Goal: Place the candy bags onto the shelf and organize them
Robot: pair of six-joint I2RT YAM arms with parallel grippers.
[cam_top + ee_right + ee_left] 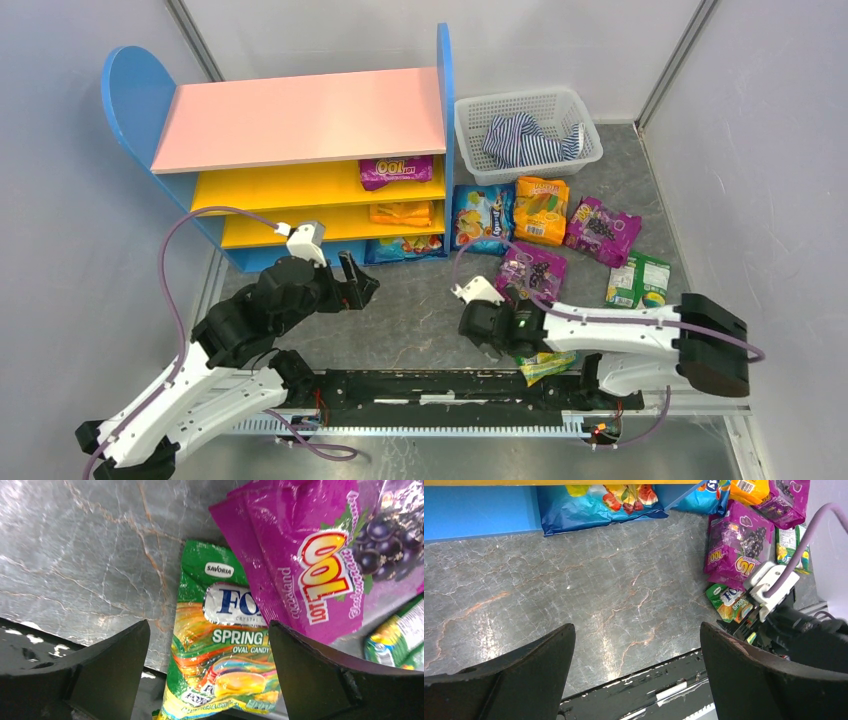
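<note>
The shelf (300, 118) stands at the back left. It holds a purple bag (395, 172), an orange bag (401, 213) and a blue bag (403, 247) at its right end. On the table lie a blue bag (482, 218), an orange bag (541, 210), two purple bags (602, 230) (531, 272) and a green bag (637, 280). My right gripper (209, 625) is open, its fingers straddling a green FOX'S bag (220, 655) at the table's near edge, beside a purple bag (310, 565). My left gripper (638, 626) is open and empty over bare table before the shelf.
A white mesh basket (470, 110) with a blue-white striped cloth (530, 140) stands right of the shelf. A black rail (420, 385) runs along the near table edge. Grey walls close in both sides. The right arm (620, 330) reaches leftward over the near edge.
</note>
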